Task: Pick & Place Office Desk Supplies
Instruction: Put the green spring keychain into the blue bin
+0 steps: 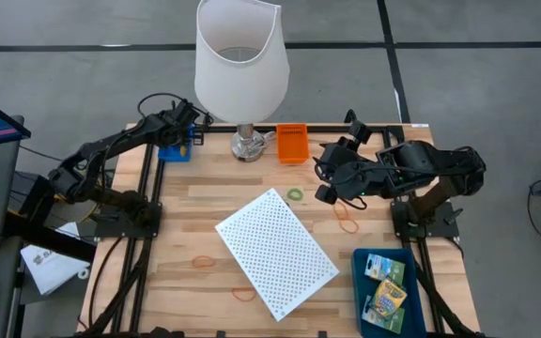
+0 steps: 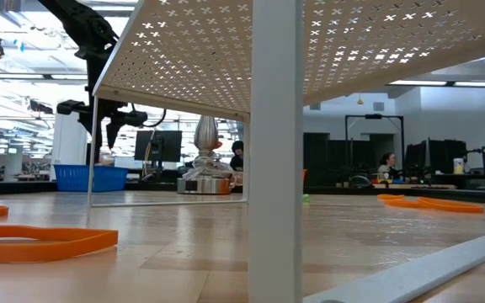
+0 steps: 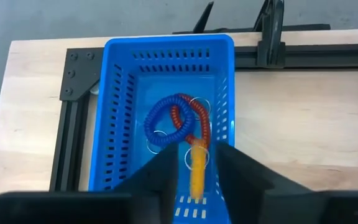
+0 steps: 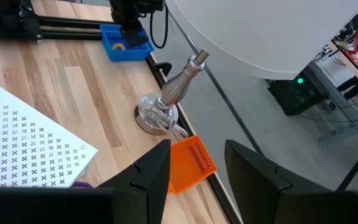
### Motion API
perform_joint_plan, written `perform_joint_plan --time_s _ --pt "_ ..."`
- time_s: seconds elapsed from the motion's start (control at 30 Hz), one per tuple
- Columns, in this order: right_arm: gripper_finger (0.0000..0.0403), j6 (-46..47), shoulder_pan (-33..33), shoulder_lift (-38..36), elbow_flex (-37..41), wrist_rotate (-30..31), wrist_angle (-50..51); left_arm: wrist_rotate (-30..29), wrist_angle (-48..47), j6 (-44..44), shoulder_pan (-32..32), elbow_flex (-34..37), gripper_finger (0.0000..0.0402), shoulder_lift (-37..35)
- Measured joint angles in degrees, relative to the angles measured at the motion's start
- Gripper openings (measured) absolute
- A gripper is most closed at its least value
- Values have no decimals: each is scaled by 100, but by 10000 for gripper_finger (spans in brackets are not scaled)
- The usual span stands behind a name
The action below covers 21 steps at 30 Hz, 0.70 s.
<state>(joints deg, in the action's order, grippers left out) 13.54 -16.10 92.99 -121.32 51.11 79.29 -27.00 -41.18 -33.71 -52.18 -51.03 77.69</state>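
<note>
Your left end effector (image 3: pixel 194 180) is hovering over the blue basket (image 1: pixel 174 148) at the upper left, fingers narrowly parted around an orange band (image 3: pixel 197 171). Release it low, centred above the coiled bands inside. Your right end effector (image 4: pixel 194 171) is waiting open, empty, near the orange tray (image 4: pixel 190 163).

Main blocker: white perforated panel (image 1: pixel 277 253) raised on legs mid-tabletop (image 1: pixel 186 202), with low room underneath. Lamp (image 1: pixel 241 70) stands at the far edge, shade overhanging the base, orange basket (image 1: pixel 292 143) just beside it. Left gripper (image 3: pixel 196 177) hangs over the blue basket (image 3: pixel 122 99), fingers slightly parted around an orange band (image 3: pixel 197 171); basket walls limit side moves. Right gripper (image 1: pixel 332 180) sits between panel and orange basket, fingers parted. Blue tray (image 1: pixel 365 305) fills the near right corner. Bare wood left of the panel, only flat rubber bands (image 1: pixel 203 262).
</note>
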Motion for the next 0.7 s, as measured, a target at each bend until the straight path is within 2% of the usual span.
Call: perform_joint_plan --time_s 0.13,0.27,0.53,0.7 --pt "148 0 0 0 0 0 0 -26 27 -47 0 1 146 0" --pt "148 2 0 0 0 0 0 94 17 -129 0 2 167 -109" --pt "148 3 16 0 0 0 0 1628 102 -47 264 2 162 -1165" --pt "148 215 87 0 0 41 148 2260 76 265 706 2 146 -1994"
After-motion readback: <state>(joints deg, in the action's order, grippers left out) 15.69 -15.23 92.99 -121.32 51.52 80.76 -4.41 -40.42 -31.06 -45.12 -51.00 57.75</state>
